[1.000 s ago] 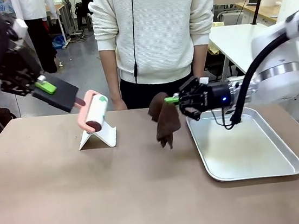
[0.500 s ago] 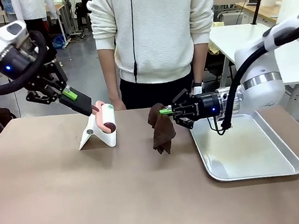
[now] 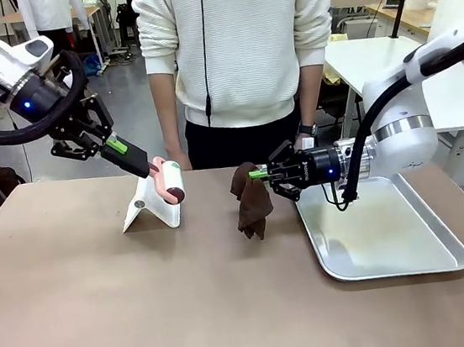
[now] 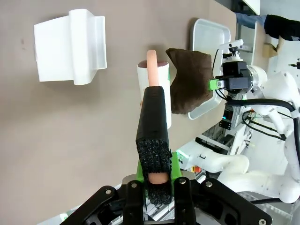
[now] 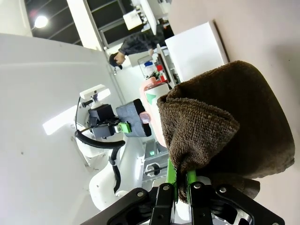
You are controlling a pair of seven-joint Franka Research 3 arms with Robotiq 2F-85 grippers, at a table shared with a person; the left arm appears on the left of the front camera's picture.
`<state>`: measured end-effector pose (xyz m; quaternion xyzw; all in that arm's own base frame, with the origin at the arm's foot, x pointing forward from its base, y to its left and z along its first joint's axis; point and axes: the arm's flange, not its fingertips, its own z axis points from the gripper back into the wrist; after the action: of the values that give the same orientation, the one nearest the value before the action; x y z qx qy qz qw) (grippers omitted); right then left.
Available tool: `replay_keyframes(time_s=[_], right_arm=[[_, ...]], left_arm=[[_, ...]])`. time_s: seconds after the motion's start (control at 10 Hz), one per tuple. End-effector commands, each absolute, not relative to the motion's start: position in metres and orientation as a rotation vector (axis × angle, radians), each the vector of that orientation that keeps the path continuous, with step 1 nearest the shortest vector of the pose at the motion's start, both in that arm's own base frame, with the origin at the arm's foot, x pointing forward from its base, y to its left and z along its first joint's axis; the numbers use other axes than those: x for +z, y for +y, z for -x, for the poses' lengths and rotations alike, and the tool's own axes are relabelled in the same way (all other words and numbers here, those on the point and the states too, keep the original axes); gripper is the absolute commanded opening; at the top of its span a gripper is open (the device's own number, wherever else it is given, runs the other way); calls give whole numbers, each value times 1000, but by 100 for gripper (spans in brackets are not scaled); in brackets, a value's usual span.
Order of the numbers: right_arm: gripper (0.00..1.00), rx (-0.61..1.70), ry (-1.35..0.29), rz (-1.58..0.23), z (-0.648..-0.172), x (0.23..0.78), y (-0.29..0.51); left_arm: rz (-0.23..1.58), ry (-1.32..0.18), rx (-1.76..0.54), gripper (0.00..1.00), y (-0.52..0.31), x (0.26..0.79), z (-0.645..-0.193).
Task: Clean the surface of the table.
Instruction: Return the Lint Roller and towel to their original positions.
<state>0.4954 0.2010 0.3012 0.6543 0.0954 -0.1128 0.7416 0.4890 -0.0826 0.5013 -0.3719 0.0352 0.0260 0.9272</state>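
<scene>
Clamping my left fingers (image 4: 157, 176) on the pink handle of the lint roller (image 3: 168, 181), I've swung it down from high on my left until its head hangs just above the white stand (image 3: 150, 209). My right fingers (image 3: 259, 173) stay pinched on the brown cloth (image 3: 251, 203), which is still to the left of the silver tray (image 3: 383, 231), and now dangles with its tip at the counter (image 3: 148, 319). Both tools sit low over that taupe top spread beneath them, so wiping looks ready to start. A person stands at the far edge.
</scene>
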Motion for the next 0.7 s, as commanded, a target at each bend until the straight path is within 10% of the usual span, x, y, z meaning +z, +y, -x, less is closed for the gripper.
replay_keyframes(time_s=[0.0, 0.6], right_arm=[[9, -241, 205, -1433, -493, 304, 204], [9, -333, 257, -1281, -508, 303, 209]], left_arm=[[761, 65, 57, 22, -82, 501, -484], [626, 97, -21, 22, -111, 505, -521]])
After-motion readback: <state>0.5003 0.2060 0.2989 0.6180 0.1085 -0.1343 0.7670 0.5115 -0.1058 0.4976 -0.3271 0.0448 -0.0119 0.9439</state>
